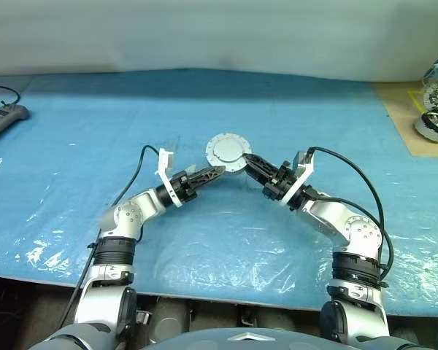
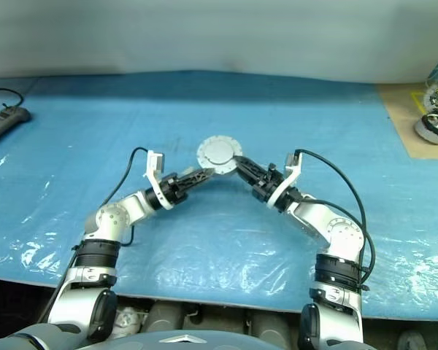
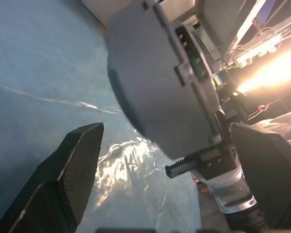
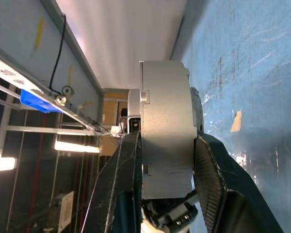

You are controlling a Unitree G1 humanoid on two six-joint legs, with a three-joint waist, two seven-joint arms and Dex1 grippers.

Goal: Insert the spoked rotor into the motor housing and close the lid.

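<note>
Right gripper point(image 1: 250, 162) raised, clamping motor housing point(image 1: 228, 152)

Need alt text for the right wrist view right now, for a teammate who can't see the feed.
The right gripper clamps a round grey motor assembly edge-on, one black finger on each flat face. A blue table cover fills one side of the frame; ceiling lights and shelving show on the other.
</note>
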